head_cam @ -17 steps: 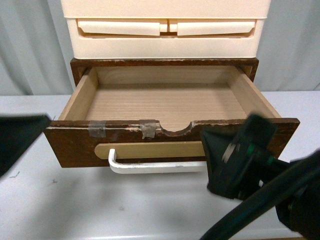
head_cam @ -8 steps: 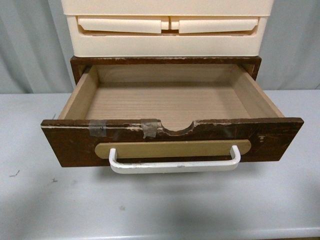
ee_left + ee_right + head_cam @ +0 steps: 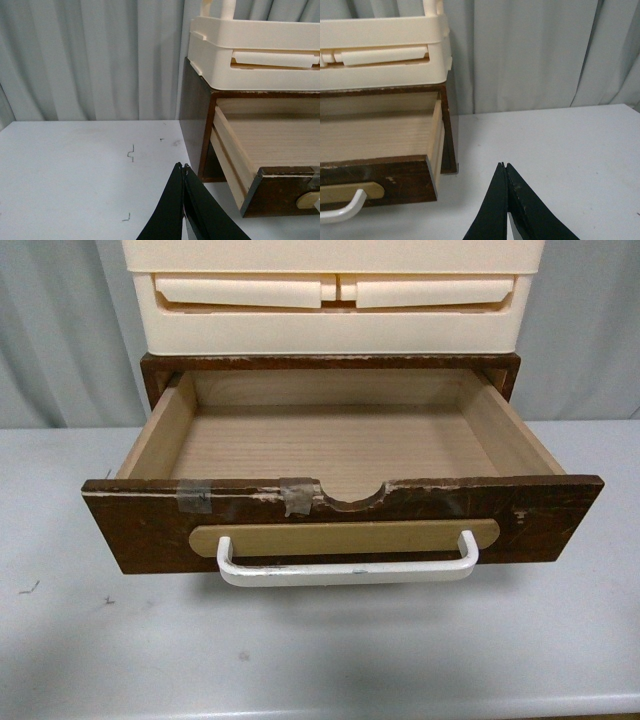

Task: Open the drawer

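Drawer [image 3: 340, 465] open; handle [image 3: 341, 210] cropped, rt wrist.

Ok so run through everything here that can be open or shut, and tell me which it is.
drawer: open, pulled far out, nothing visible inside.
cream plastic drawers: shut.
left gripper: shut, holding nothing, clear of the drawer.
right gripper: shut, holding nothing, clear of the drawer.

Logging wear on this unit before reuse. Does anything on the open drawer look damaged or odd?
Yes. The drawer has a chipped top front edge, with a rounded notch near the middle and two tape patches left of it.
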{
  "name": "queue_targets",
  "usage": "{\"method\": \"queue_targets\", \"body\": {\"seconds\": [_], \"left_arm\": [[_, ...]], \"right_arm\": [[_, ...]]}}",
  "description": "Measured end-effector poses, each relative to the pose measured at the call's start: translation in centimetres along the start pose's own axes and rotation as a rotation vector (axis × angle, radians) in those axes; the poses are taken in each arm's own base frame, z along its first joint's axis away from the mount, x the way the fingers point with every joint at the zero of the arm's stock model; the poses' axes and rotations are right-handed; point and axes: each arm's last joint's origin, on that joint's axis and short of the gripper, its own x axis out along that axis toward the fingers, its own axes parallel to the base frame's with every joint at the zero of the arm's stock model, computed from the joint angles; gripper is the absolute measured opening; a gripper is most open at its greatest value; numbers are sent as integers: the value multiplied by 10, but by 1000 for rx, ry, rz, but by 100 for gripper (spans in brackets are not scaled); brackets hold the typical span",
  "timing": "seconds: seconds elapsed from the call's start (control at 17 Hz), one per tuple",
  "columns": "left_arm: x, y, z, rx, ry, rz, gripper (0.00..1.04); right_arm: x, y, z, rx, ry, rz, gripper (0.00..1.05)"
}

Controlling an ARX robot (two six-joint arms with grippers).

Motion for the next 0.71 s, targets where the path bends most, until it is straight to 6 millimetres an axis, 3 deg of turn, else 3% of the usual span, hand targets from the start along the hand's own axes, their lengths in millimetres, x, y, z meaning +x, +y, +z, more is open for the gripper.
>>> {"method": "queue_targets", "body": {"seconds": [0.24,0.71], "left_arm": [[-8,0,2,0,-4,0,2],[-19,0,1,0,-3,0,2]], "right_arm": [[-10,-14,4,-1,-9,-16,2],[-24,-13,5,-2,-11,3,2]]}}
